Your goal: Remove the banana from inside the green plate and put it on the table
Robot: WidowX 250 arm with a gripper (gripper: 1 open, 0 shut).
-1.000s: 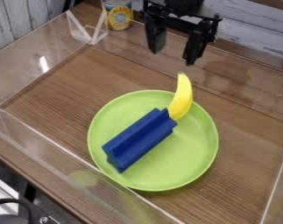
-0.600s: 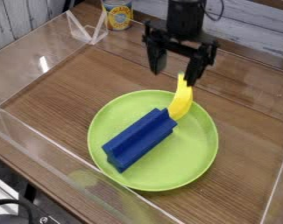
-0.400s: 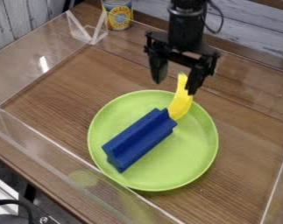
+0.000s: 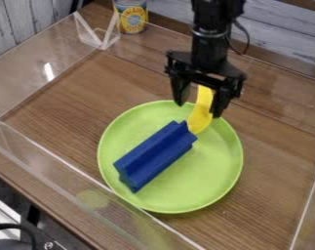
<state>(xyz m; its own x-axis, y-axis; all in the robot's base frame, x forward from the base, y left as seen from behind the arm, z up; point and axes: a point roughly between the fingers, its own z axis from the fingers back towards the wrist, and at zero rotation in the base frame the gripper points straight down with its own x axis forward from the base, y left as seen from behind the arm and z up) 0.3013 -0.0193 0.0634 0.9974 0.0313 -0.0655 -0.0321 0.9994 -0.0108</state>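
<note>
The yellow banana lies at the far right of the green plate, leaning against the upper end of a blue block. My black gripper points straight down over the banana's upper half. It is open, with one finger on each side of the fruit. I cannot tell whether the fingers touch the banana. The wood-grain table surrounds the plate.
Clear acrylic walls border the table on the left, front and right. A yellow-labelled can stands beyond the far wall at the back. Bare wood lies left of and behind the plate.
The gripper has come down from above the far edge of the table to straddle the banana's upper half. It stayed open. Banana, block and plate have not moved.
</note>
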